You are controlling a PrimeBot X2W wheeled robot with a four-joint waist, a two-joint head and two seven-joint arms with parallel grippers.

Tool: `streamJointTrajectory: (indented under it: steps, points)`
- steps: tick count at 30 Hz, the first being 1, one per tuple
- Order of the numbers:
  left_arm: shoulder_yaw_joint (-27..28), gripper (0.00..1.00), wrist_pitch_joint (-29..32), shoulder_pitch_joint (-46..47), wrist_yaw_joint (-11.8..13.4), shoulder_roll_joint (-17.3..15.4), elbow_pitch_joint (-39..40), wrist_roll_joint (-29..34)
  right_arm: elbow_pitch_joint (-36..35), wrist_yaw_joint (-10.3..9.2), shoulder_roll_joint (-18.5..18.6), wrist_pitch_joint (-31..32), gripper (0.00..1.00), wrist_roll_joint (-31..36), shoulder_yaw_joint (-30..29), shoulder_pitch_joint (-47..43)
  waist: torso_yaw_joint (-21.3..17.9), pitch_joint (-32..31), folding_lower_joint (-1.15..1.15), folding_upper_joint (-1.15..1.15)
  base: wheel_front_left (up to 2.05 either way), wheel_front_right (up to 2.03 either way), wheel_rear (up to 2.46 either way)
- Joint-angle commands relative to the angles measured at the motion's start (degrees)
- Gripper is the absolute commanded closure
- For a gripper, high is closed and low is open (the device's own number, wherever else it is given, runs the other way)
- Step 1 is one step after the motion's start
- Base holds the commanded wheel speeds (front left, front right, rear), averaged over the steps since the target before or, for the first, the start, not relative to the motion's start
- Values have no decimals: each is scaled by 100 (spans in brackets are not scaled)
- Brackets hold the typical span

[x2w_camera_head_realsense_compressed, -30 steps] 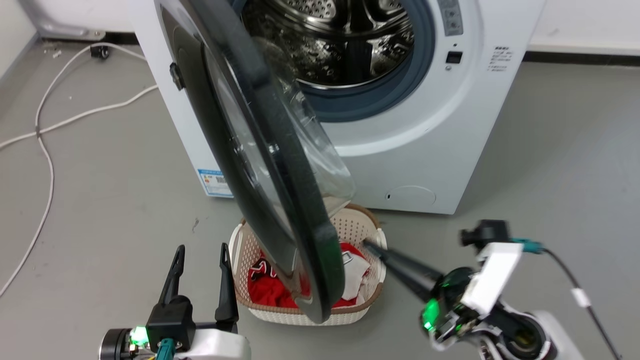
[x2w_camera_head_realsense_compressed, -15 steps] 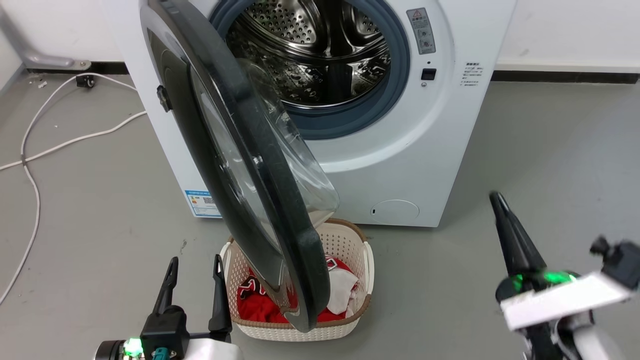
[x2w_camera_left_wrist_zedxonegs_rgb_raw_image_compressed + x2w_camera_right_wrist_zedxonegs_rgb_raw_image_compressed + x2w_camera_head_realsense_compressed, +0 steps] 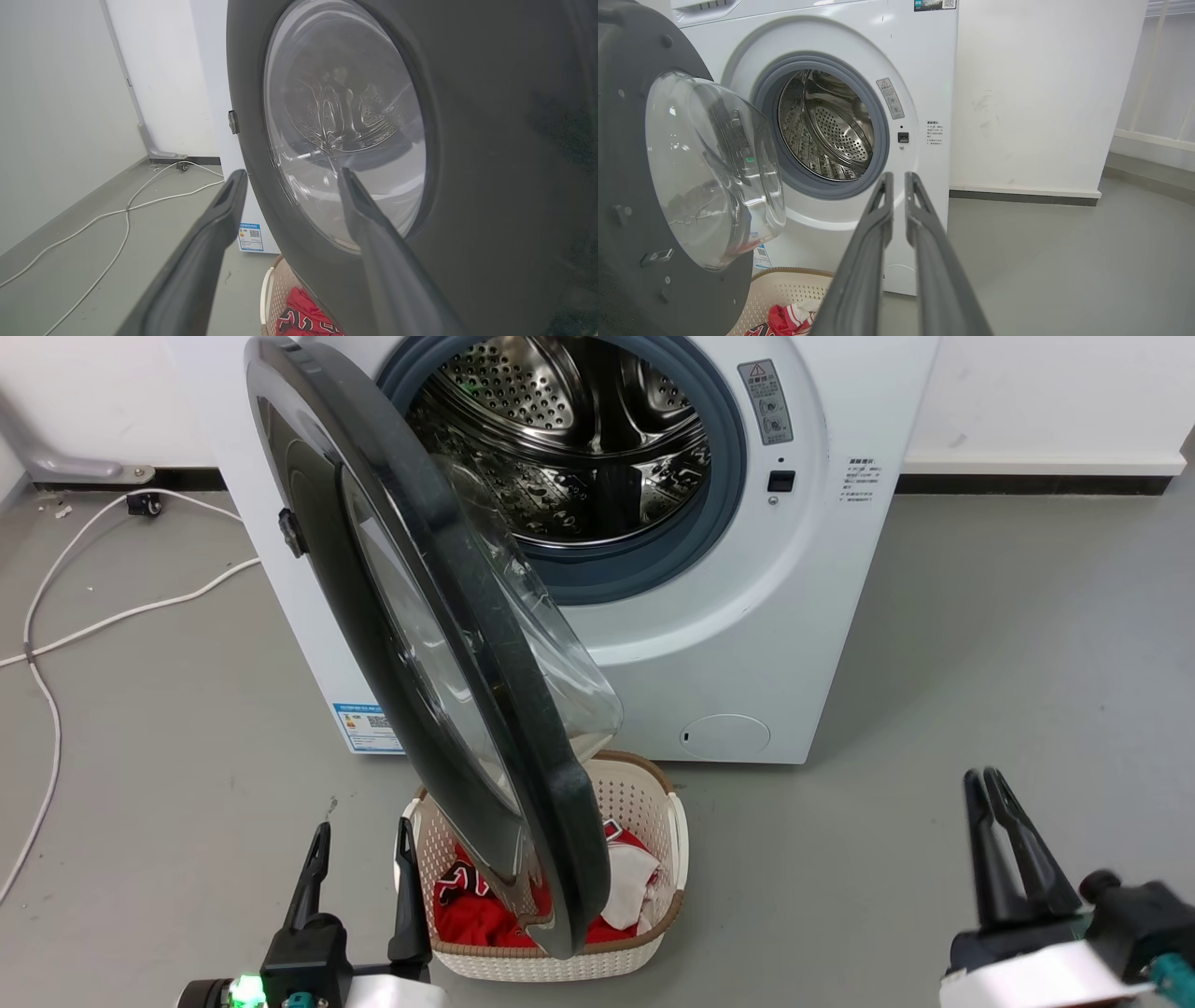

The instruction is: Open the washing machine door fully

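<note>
The fingers (image 3: 878,224), close together, face the washing machine (image 3: 924,60), door (image 3: 621,140) open.

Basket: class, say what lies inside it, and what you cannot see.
Red and white clothes lie in the basket. The door overhangs it, hiding the middle of its contents.

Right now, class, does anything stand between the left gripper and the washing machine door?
Nothing visible. The open left gripper faces the outer side of the washing machine door; the laundry basket sits beneath the door.

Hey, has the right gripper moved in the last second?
Yes. The right gripper was reaching the laundry basket at its right rim; now it is well off to the basket's right, pulled back from it.
</note>
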State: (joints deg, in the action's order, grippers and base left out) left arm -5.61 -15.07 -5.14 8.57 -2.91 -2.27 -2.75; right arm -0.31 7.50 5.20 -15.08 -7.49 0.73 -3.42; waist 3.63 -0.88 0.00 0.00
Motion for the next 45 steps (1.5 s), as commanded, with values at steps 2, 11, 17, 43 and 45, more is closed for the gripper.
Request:
streamJointTrajectory:
  steps: [2, 11, 17, 43, 45]
  points:
    - [-6, 0, -15, -47, 6, 2, 9, 26, -111, -2, -88, -11, 0, 275, -6, -181, -1, -9, 0, 0, 0, 0, 0]
    - [-40, 0, -16, -62, 19, 2, 31, 53, -258, -3, -239, -11, 0, 393, -154, -598, 8, -45, 0, 0, 0, 0, 0]
    - [-38, 0, -16, -98, 41, 2, 30, 39, -201, -3, -240, -11, 0, 248, -181, -669, -7, -63, 0, 0, 0, 0, 0]
    - [-159, 100, -15, 1155, -286, -45, 1458, 335, -54, -3, -241, -11, 0, 231, -36, -495, 22, 15, 0, 0, 0, 0, 0]
    - [-362, 100, -15, 1309, -350, -39, 1680, 366, -69, -3, -240, -11, 0, 227, -29, -494, 12, 28, 0, 0, 0, 0, 0]
